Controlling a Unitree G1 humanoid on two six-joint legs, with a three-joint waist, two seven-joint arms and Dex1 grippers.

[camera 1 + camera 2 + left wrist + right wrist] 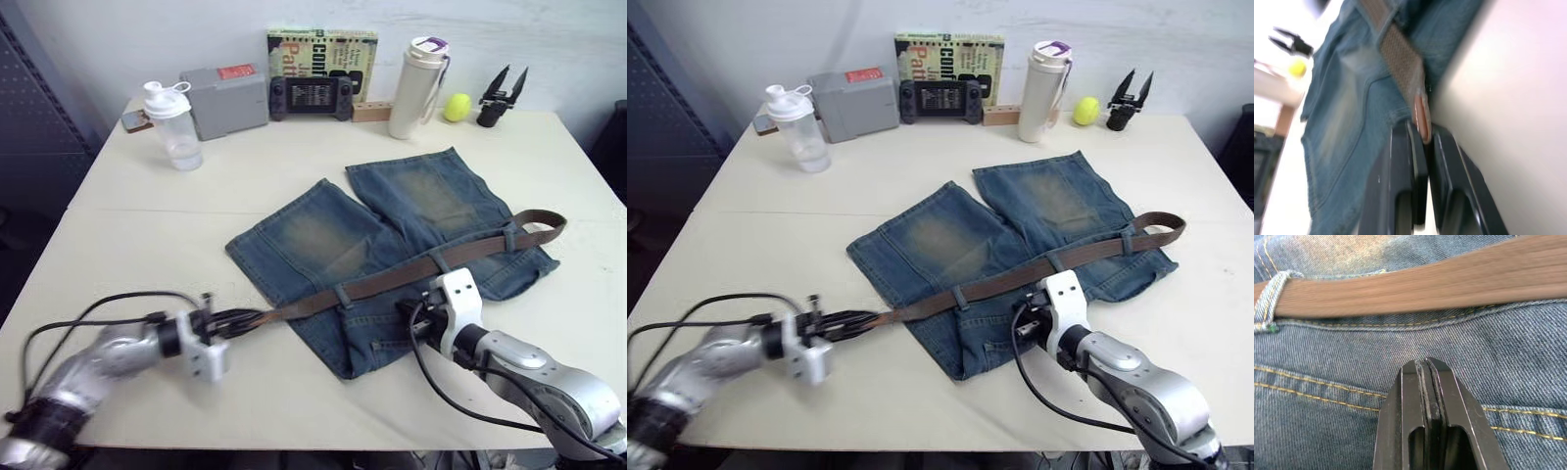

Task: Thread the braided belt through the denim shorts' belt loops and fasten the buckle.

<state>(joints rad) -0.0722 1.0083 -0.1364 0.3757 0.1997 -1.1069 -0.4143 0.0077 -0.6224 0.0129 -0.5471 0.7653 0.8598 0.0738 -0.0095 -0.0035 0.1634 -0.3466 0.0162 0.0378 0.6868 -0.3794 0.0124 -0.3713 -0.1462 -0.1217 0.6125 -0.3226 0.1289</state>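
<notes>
Left hand [238, 320] pinching the braided belt's [392, 279] tip left of the denim shorts [392, 255]; right hand [1428, 366] closed, empty, over the waistband.

- Denim shorts [392, 255]: blue, faded brownish patches on both legs, flat on table, waistband toward robot, legs pointing away.
- Braided belt [392, 277]: dark brown, runs along waistband under belt loops [342, 294]; three loops visible over strap.
- Tapered tip [1421, 117]: sticks out past shorts' edge on robot's left, pinched between left gripper [232, 322] fingers.
- Far end curls back in a loop [542, 221] past right edge of shorts; buckle not discernible.
</notes>
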